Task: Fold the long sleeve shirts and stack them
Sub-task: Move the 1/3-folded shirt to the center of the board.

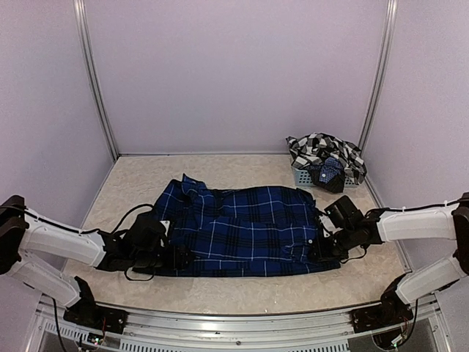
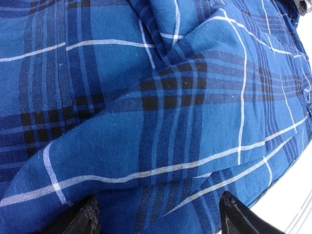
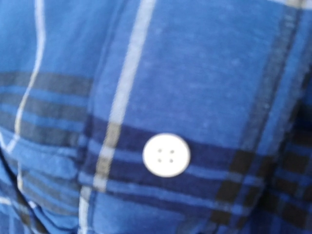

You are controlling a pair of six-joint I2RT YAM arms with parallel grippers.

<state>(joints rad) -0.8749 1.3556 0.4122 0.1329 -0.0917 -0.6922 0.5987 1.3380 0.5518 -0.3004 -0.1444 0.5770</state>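
Between the wide left jaws lies the navy shirt [image 1: 242,227], right jaws partly open; fold grasp in hand, edge pinches judged next.

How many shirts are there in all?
2. A navy plaid shirt lies spread in the middle; a black-and-white checked one is heaped on the basket at the far right. More may hide beneath it.

Pale speckled table [image 1: 220,290] stretching out ahead of me, navy blue plaid shirt [image 1: 242,227] lying spread flat across its middle, closer to my near edge, small grey-blue mesh basket [image 1: 303,177] standing on it at my far right, near the shirt's far right corner.
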